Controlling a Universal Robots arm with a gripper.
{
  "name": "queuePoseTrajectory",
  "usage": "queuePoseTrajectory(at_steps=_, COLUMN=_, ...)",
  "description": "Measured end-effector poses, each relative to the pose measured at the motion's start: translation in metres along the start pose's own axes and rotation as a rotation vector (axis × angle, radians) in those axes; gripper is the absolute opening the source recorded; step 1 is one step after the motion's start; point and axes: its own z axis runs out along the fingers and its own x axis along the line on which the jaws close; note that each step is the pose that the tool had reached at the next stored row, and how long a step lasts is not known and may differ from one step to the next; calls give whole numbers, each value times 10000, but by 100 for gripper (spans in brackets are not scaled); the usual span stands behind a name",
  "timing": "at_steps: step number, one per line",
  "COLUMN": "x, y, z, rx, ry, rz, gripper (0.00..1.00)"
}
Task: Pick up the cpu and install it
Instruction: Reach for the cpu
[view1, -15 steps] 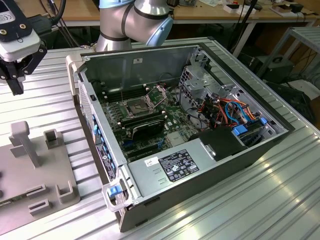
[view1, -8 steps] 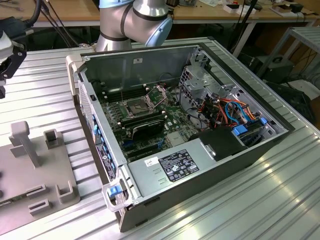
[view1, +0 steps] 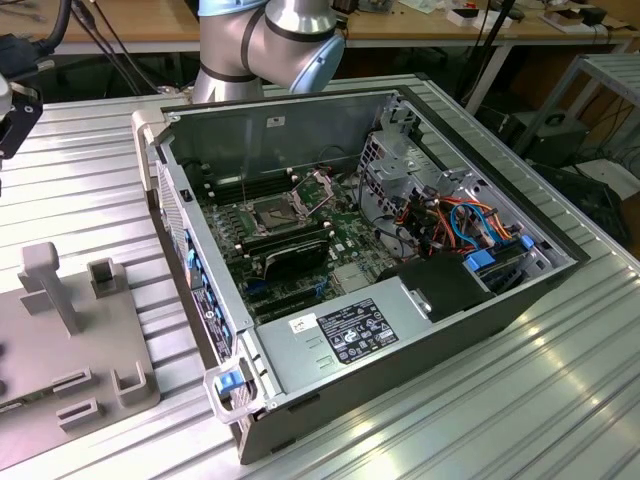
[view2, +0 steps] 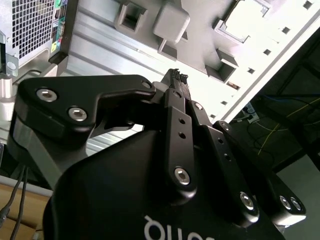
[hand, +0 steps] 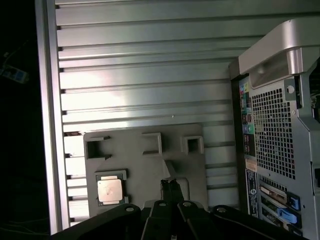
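On the counter (hand: 140, 75): a grey fixture plate (hand: 145, 165) beside an open computer case (view1: 400, 330).
Cpu (hand: 110, 191): lies flat, metal top up, in a square recess near one corner of the plate.
Pincer (hand: 170, 184): fingers pressed together in both wrist views (view2: 178, 77), holding nothing; tips over the plate, apart from the cpu.
Socket (view1: 272, 212): on the motherboard inside the case, frame raised.
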Motion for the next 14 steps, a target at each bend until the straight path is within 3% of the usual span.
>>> queuePoseTrajectory(at_steps=14, x=49, y=-4, z=4, rx=0, ry=0, rz=-1, gripper=11)
